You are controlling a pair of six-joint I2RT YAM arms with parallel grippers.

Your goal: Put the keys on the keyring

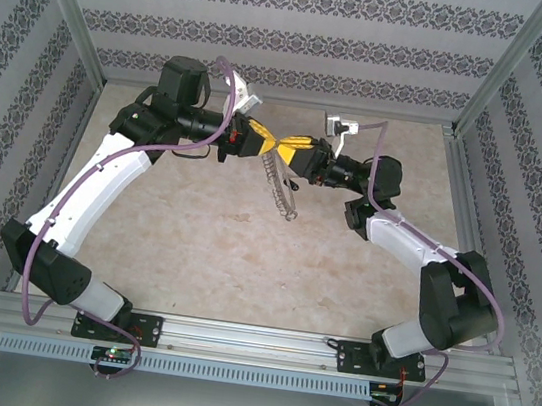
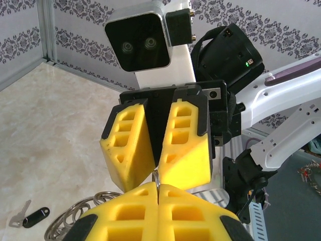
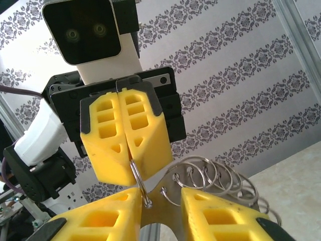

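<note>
Left gripper clamped on keyring: light, stiff, slippery wire dangling below. Right gripper jaws apart astride it, probably not touching. Pinch the rim.

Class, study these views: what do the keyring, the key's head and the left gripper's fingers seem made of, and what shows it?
Keyring: probably steel wire, polished, since it gleams silvery. Key: head looks like glossy black plastic, with a light sheen; the blade seems metal. Left gripper fingers: matte yellow, moulded with hollow cells, perhaps printed plastic or rubber.
</note>
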